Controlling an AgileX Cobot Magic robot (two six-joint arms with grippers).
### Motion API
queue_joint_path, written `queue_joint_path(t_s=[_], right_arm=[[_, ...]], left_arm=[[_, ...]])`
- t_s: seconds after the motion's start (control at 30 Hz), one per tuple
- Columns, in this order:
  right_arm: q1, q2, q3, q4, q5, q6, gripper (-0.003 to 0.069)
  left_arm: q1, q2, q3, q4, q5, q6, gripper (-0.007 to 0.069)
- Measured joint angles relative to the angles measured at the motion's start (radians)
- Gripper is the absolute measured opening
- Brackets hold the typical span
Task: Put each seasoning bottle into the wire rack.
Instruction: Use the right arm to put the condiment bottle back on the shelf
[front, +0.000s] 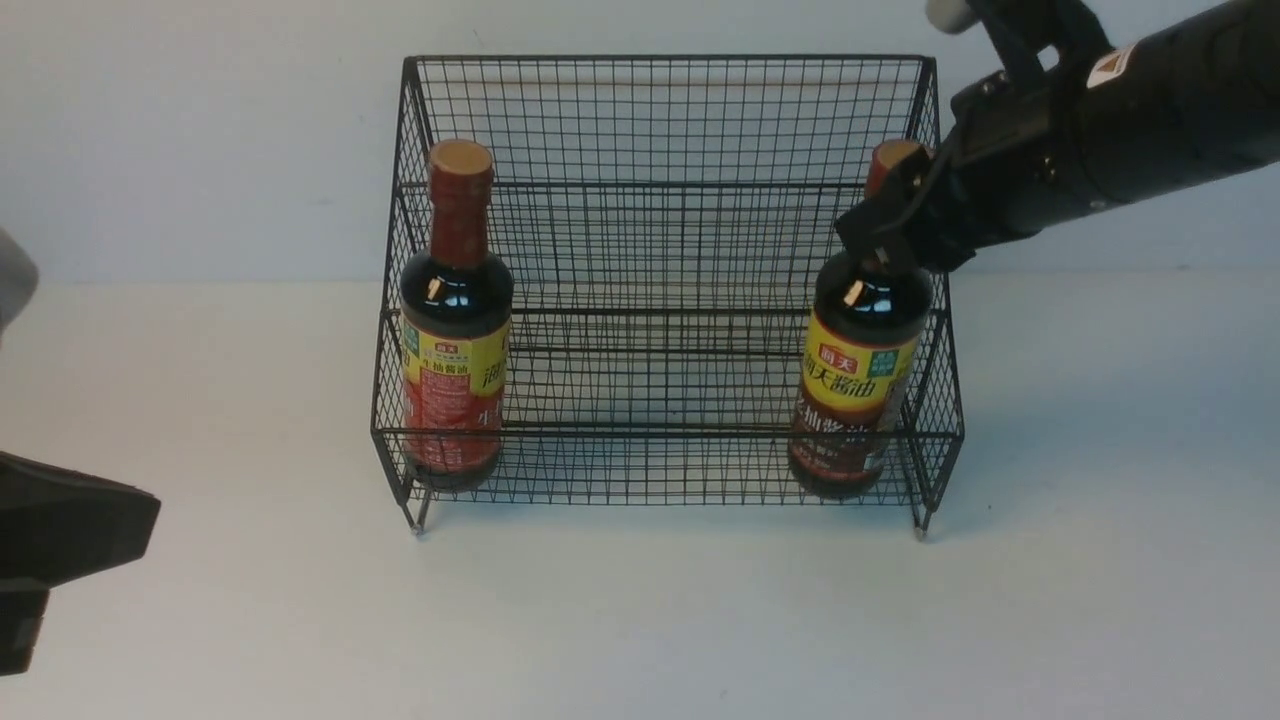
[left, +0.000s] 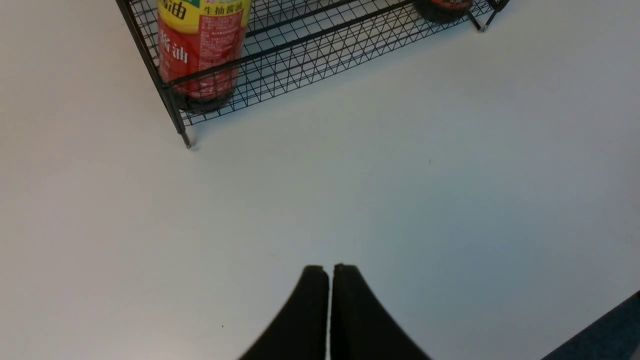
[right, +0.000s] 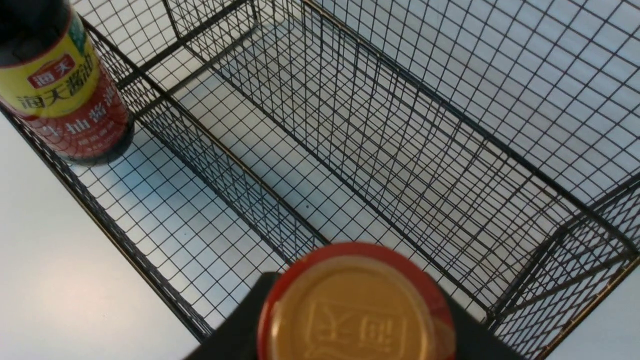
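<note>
The right gripper (front: 893, 215) is clasping the right bottle (front: 858, 370) by its reddish neck, just under the tan cap (right: 352, 305), with its jaws closed partway around that neck; the bottle is sitting on the lowest tier in the front right corner of the wire rack (front: 660, 120), leaning a little, and whether its base is resting flat on the mesh cannot be told; the left bottle (front: 455, 330) is standing upright in the front left corner of the same tier, free of any grip; the left gripper (left: 325, 272) is hanging over the bare tabletop (front: 640, 620) near its front left edge, jaws pressed together and holding nothing. Both bottles are looking full and dark (glass or hard plastic, it is hard to say), so they are probably handling as heavy, stiff and smooth-sided; the narrow neck is offering the surest hold, while the tall body is likely tipping easily if released at a tilt; the low front rail and sloping right wall are crowding the held bottle, and the open room is lying upward and toward the rack's empty middle, between the two bottles.
</note>
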Motion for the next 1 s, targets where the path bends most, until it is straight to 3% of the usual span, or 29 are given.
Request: queue_joint_path(t_s=[0.9,1.0], right_arm=[[0.009,-0.002,0.0,-0.07,-0.004,0.088,0.0279],[0.009,-0.002,-0.001,-0.106,-0.018,0.096,0.032]], left_arm=[[0.0,0.0,0.0,0.0,0.0,0.0,-0.0004],[0.0,0.0,0.0,0.0,0.0,0.0,-0.0004]])
